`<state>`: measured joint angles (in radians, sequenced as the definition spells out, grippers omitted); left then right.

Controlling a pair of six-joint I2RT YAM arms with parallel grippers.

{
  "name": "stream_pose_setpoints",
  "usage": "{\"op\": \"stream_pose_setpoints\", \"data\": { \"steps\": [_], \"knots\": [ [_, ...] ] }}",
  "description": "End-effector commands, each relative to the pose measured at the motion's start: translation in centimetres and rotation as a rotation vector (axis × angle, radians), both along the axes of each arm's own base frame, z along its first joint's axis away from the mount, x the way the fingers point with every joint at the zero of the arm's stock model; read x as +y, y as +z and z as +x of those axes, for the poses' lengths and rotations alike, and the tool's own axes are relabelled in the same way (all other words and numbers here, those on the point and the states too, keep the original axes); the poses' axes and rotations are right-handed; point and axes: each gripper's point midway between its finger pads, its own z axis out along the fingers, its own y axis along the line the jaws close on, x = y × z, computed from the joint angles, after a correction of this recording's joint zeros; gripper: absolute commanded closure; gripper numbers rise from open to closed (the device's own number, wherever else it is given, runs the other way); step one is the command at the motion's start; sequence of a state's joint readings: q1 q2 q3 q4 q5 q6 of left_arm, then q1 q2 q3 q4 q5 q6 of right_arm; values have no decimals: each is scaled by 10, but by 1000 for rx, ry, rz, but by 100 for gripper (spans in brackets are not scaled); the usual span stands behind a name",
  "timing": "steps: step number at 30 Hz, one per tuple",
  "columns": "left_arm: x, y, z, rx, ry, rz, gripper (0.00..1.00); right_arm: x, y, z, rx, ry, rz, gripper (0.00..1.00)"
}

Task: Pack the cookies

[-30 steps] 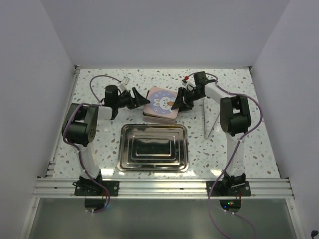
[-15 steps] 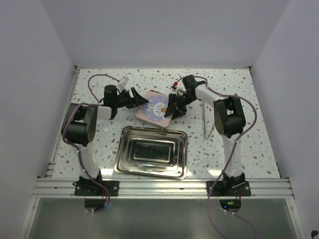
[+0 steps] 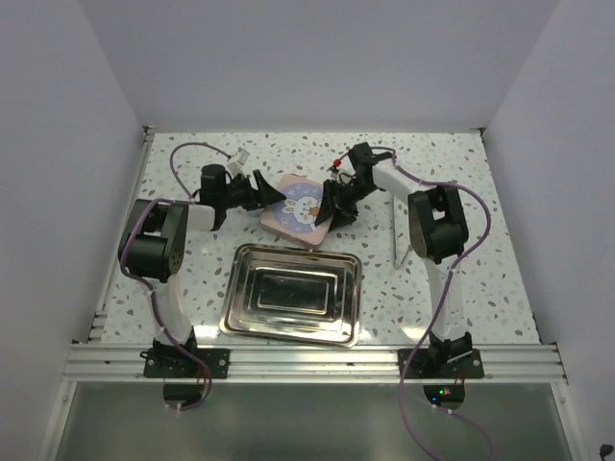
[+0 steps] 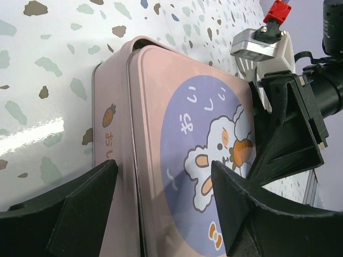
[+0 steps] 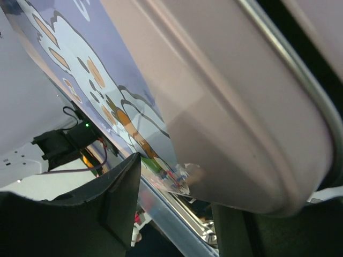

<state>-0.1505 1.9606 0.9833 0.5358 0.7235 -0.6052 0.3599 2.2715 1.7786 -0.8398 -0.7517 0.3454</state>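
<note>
No cookies show in any view. A pink tin (image 3: 296,209) with a bunny on its purple lid sits tilted at the back middle of the table, lid askew on top, not closed. My left gripper (image 3: 267,189) is at its left edge. In the left wrist view (image 4: 163,166) its jaws stand apart, astride the tin's (image 4: 177,134) rim. My right gripper (image 3: 327,204) is at the tin's right edge. In the right wrist view (image 5: 177,182) it grips the tin's (image 5: 225,107) edge.
A shiny steel tray (image 3: 235,288) lies in front of the tin, turned slightly askew. A pair of metal tongs lies beside the right arm. Side walls bound the speckled table left, right and back.
My right gripper has moved left, taking the tin with it and turning it to a tilt against the left gripper. The steel tray has shifted and rotated slightly. The left arm has barely moved.
</note>
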Motion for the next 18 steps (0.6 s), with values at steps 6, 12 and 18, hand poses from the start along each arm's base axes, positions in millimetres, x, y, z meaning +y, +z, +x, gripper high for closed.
{"op": "stream_pose_setpoints", "data": {
  "steps": [6,12,18],
  "knots": [
    [-22,8,-32,78,-113,-56,22,30,5,39,-115,-69,18,46],
    [-21,0,-39,99,-117,-51,22,33,12,51,-118,-119,45,46],
    [-19,-11,-40,131,-109,-38,21,35,19,63,-103,-172,90,45]
  ]
}}
